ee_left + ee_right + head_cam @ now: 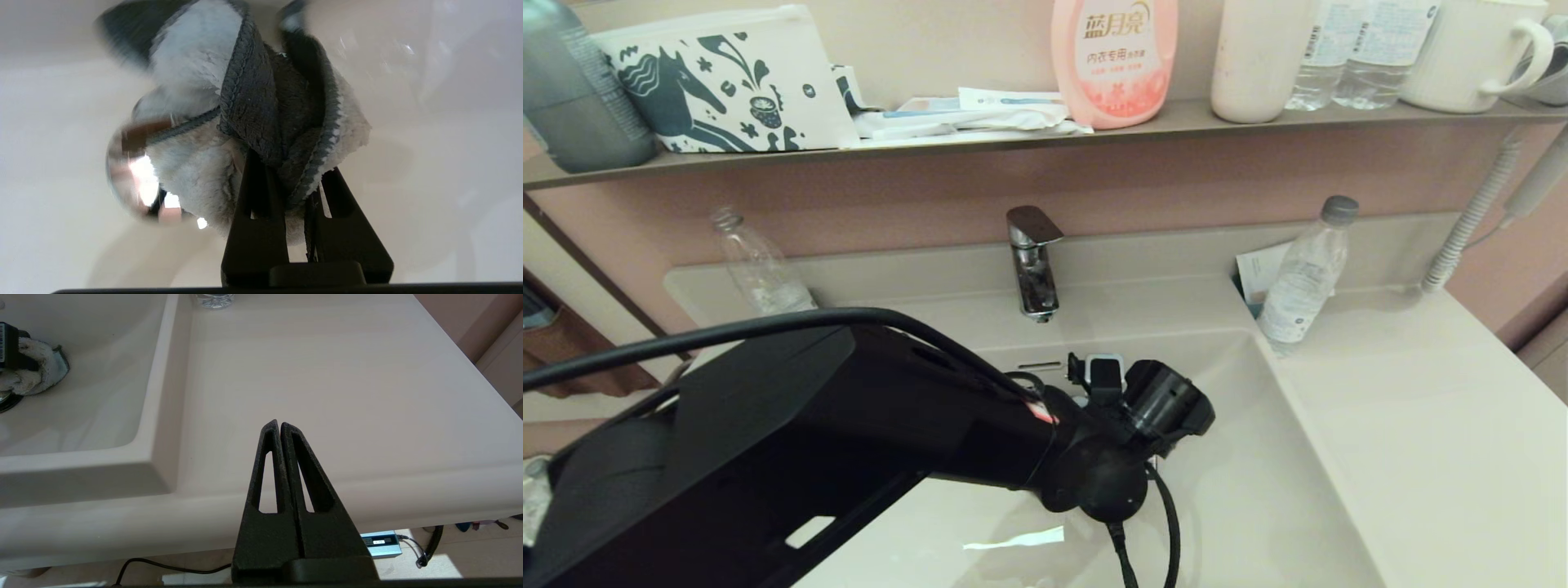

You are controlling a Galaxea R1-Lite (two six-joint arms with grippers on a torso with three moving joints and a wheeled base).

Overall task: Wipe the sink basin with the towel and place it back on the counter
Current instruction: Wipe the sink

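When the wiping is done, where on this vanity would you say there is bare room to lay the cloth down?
The glossy cream-white counter is bare between the cream ceramic sink basin, the clear plastic water bottle and the front edge. The left gripper holds the fluffy grey-white towel by the chrome drain plug. The narrow grey-brown shelf is crowded.

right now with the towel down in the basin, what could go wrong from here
1. The left pincer pinches only a fold of the towel; the loose bulk may drag free during wiping.
2. The towel lies over the drain plug, so it might snag on its rim.
3. The left arm fills the sink basin just below the faucet; lifting out toward the counter could clip the faucet or the water bottle.
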